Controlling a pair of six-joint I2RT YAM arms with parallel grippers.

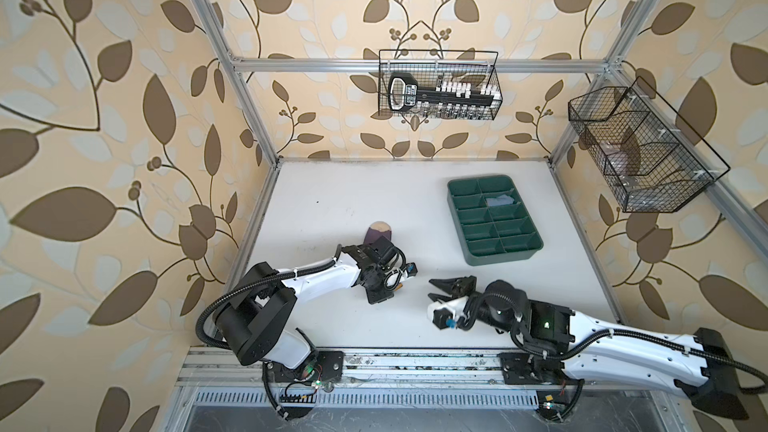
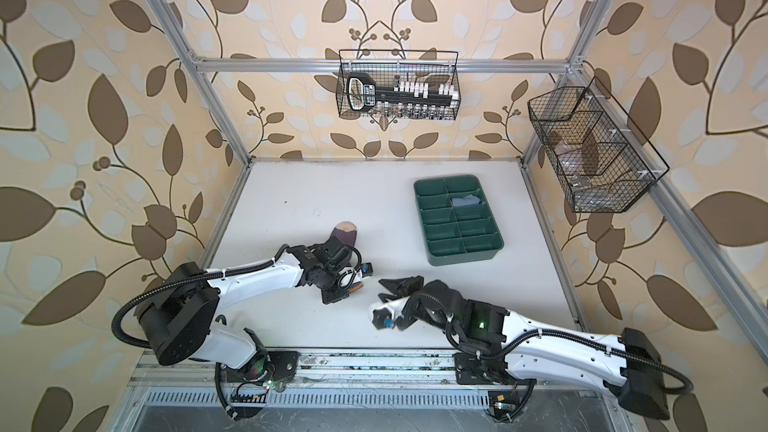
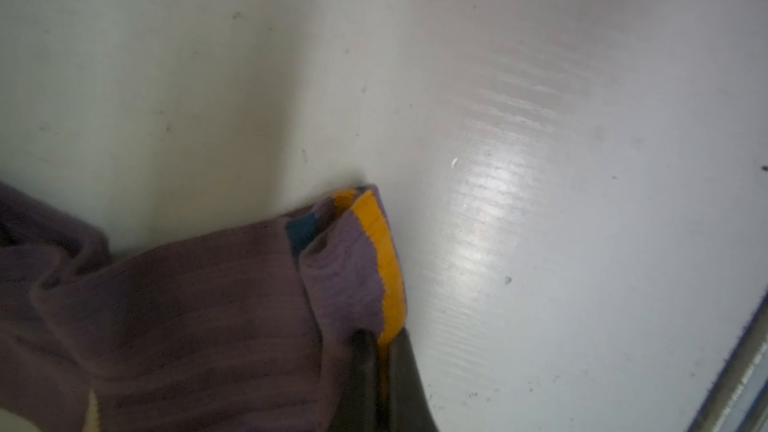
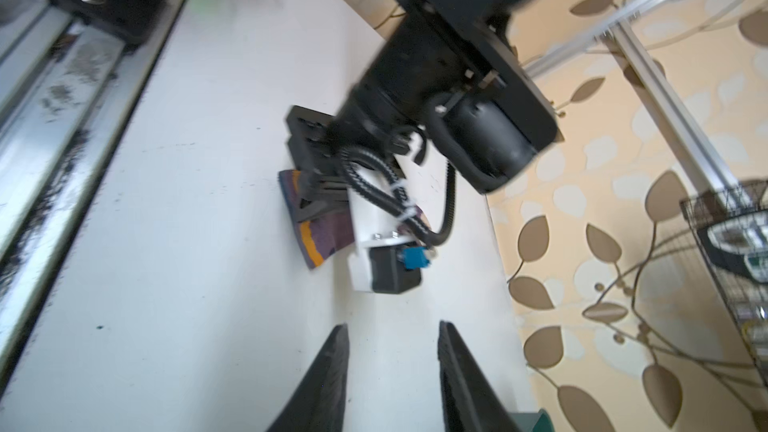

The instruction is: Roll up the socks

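One of the socks, the purple sock (image 3: 187, 305), lies crumpled on the white table with its orange and blue striped cuff turned up. My left gripper (image 3: 384, 361) is shut on the orange edge of that cuff. In both top views the left wrist covers most of this sock, and only its tan toe (image 1: 379, 229) (image 2: 345, 229) and a bit of orange cuff (image 2: 356, 287) show. My right gripper (image 1: 430, 288) (image 2: 380, 288) (image 4: 392, 326) hovers open and empty to the right of the cuff, pointing at it, apart from the purple sock (image 4: 328, 238).
A green divided tray (image 1: 478, 261) (image 2: 457, 260) stands at the back right, with a pale grey-blue fabric lump (image 1: 500, 200) in one compartment. Wire baskets hang on the back wall (image 1: 440, 85) and on the right wall (image 1: 640, 151). A metal rail runs along the table's front edge.
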